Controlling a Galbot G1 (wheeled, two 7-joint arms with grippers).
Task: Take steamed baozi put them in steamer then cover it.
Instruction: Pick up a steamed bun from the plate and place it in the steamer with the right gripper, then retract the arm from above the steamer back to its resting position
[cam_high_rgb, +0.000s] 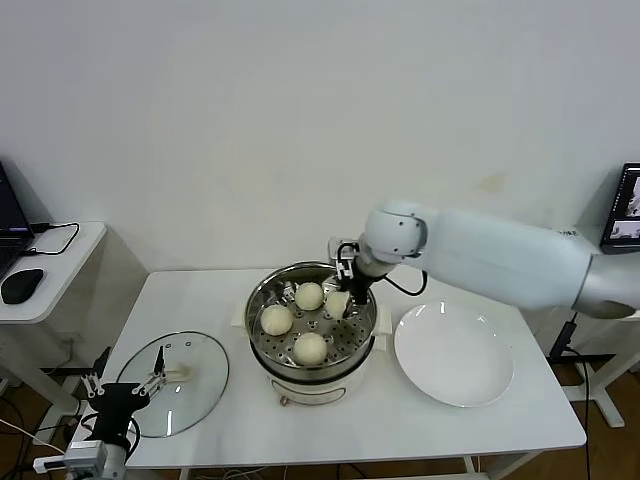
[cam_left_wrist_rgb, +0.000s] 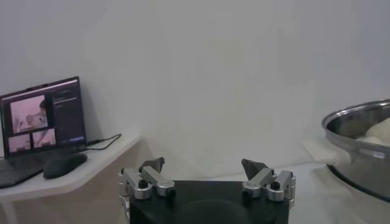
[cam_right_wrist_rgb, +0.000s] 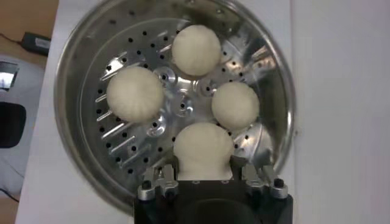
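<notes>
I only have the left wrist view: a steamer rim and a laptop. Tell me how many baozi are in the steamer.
Observer: Three loose baozi lie on the perforated tray of the steamer.
Operator: Report the right gripper.
Observer: The right gripper is shut on a fourth baozi, down inside the steamer.
Operator: Locate the lid.
Observer: The glass lid lies flat on the table, on the steamer's left, next to the left gripper.

Right tool (cam_high_rgb: 347, 291) clamped, arm outstretched, left tool (cam_high_rgb: 127, 386) spread, raised
</notes>
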